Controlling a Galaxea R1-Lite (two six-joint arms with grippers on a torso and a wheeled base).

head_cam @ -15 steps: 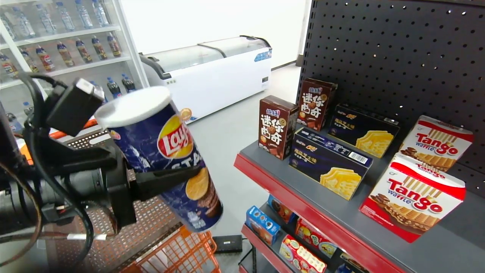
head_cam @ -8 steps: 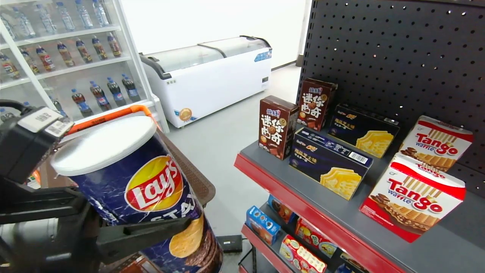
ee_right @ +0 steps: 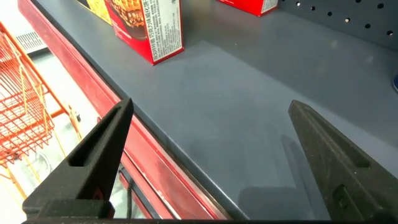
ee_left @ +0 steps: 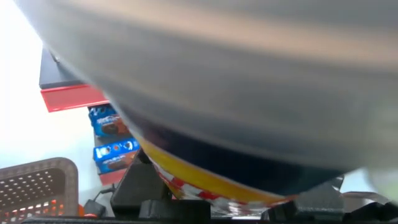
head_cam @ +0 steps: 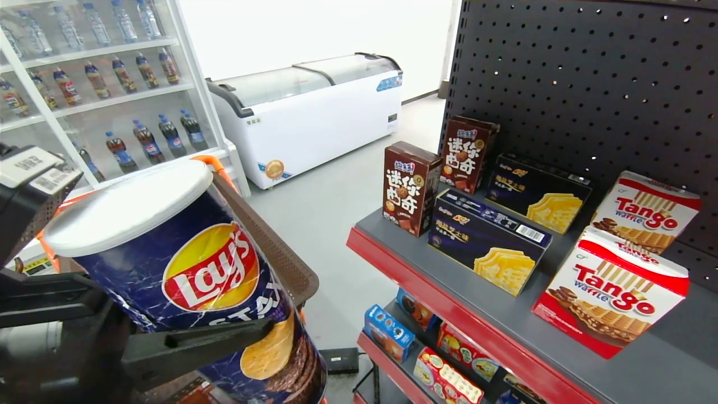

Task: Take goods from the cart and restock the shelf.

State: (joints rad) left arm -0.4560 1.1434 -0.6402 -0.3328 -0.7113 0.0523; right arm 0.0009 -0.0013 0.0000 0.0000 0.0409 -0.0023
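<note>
Biggest worry first: the chips can [head_cam: 185, 269] is tall, smooth and tilted, lid leaning away from the shelf [head_cam: 432, 275]. The left claw [head_cam: 216, 314] clamps it across the lower body, over the cart [head_cam: 275, 252] and well apart from the shelf. With all that weight above the grip, I'd judge a quick swing could let it pivot or slide out and drop.

Next risk: the red shelf lip. Come in low and the can's base could catch it.

Smaller one: the top board is crowded at the back. A careless set-down could knock a standing box, and a can released while tilted could topple and roll.

The right claw [ee_right: 211, 155] hangs wide open, holding nothing, just above a bare stretch of the shelf's grey board. If that's the landing spot, it's in the way.

Now the count, big to small:
- one shelf
- one cart
- one can
- two red-and-white waffle boxes [head_cam: 611, 292]
- two dark blue boxes [head_cam: 488, 241]
- two brown boxes [head_cam: 409, 188]

The lower tier holds more packs, too hidden to number.
</note>
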